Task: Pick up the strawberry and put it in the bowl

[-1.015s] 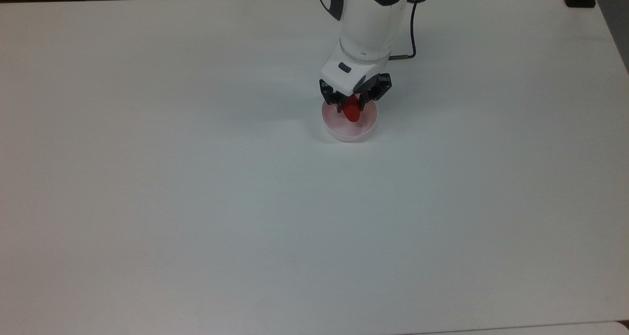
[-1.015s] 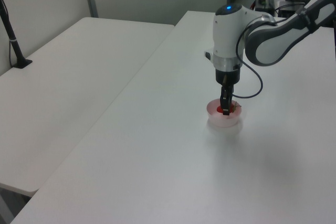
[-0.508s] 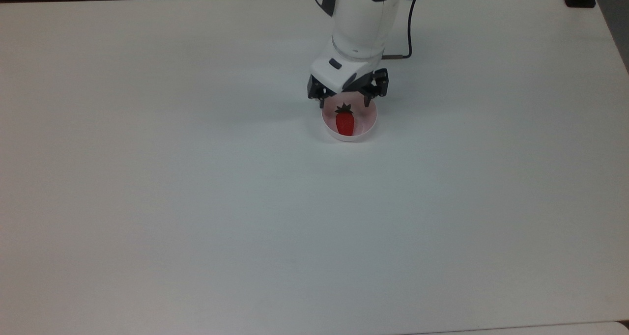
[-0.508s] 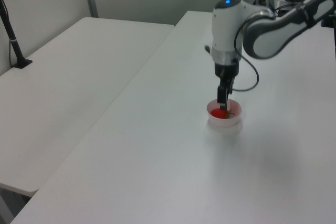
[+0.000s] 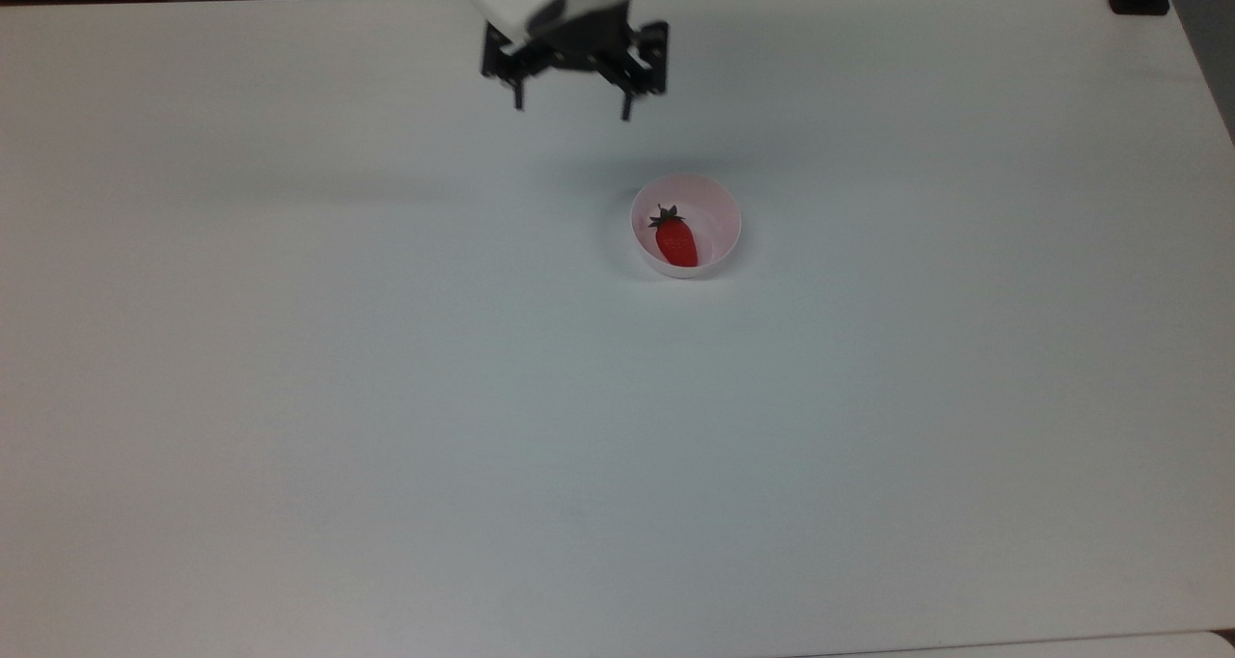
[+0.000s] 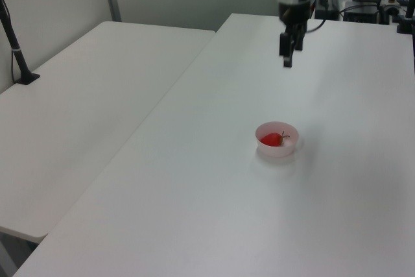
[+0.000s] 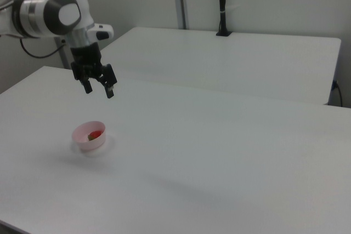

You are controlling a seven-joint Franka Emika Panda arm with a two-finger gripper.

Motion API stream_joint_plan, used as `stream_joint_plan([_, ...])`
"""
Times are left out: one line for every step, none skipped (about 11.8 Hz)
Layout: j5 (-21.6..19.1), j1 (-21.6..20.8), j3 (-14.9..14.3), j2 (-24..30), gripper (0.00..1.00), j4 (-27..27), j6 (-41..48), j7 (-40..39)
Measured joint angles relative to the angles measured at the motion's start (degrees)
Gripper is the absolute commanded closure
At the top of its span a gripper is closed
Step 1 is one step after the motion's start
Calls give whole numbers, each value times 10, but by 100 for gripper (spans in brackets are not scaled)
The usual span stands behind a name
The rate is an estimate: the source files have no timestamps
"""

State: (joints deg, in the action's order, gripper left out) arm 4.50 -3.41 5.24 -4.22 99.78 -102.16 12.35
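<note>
Inside the bowl [image 5: 687, 226] you have the strawberry [image 5: 676, 240] lying on its side; in the top view its dark leafy cap points toward the top edge and its red tip toward the bottom edge, and it sits a little toward the top view's left of the bowl's centre; in the left view you see the same strawberry [image 6: 272, 139] low in the bowl [image 6: 277, 141], cap toward the left view's right; in the right view only a patch of red [image 7: 95, 134] shows over the pale pink rim of the bowl [image 7: 89, 136].

Your gripper [image 5: 572, 108] hangs well clear of the bowl, up and toward the top view's left of it; its two black fingers stand wide apart and nothing is between them; the left view puts the gripper [image 6: 288, 60] high above the table [image 6: 214, 180] and beyond the bowl, fingers pointing down; the right view shows the gripper [image 7: 99, 91] above the bowl and slightly toward the right view's right, both fingers spread and tilted downward.

The bowl stands upright on the white table [image 5: 386, 397], which carries nothing else near it; a second white table [image 7: 230, 58] stands beside yours in the right view, with a dark post [image 7: 222, 4] rising at its far edge.
</note>
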Motion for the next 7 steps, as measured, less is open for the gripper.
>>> stream_joint_plan([0,14,-1,19,0,0,16,-8])
stream_joint_plan([0,26,-5,37,0,0,32,-21])
stream_joint_plan([0,32,-13,53,0,0,51,-37])
stream_joint_plan([0,35,-19,65,0,0,65,-47])
stream_joint_plan([0,35,-21,75,0,0,71,-50])
stream_joint_plan([0,35,-21,80,0,0,71,-50])
stream_joint_plan([0,35,-21,81,0,0,71,-50])
